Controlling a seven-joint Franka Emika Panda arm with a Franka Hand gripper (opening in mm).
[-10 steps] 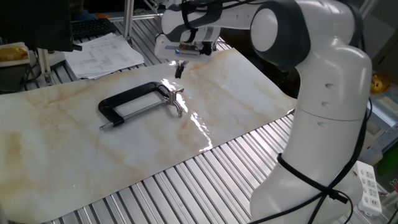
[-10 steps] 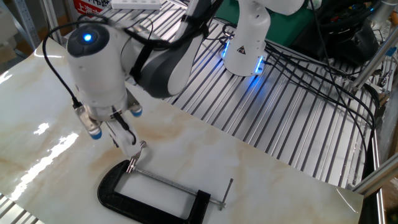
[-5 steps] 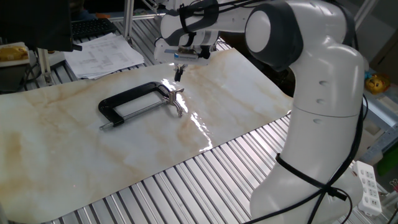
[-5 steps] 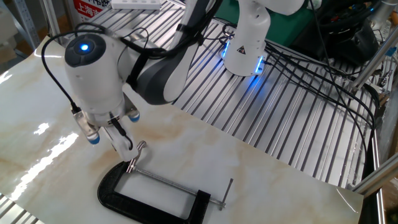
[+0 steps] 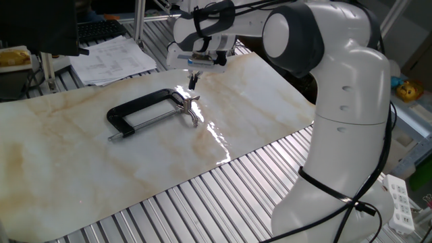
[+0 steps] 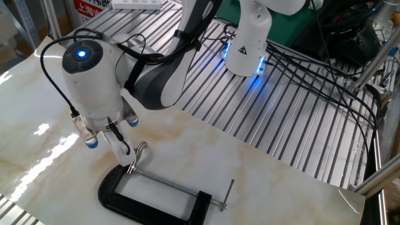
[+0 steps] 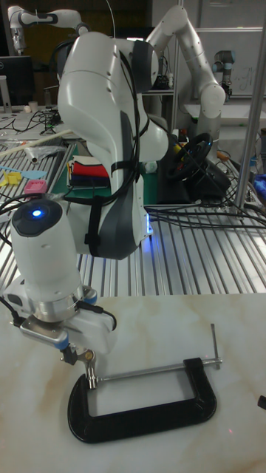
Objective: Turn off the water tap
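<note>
Here the gripper [image 7: 86, 360] hangs low over the marble-patterned table [image 5: 81, 169], pointing straight down. Its dark fingers [image 6: 117, 141] look pressed close together, with no clear gap between them, and they pinch nothing. Just below and beside the fingertips is the water tap [image 6: 137, 156], a small shiny pronged handle. In the tall fixed view the fingertips seem to reach its top; if they really touch, I cannot tell. To the right of the gripper in this view, the black C-clamp [image 7: 140, 410] lies flat, with the tap at the end of its screw rod [image 7: 148, 369]. A stack of papers [image 5: 111, 57] lies well apart.
</note>
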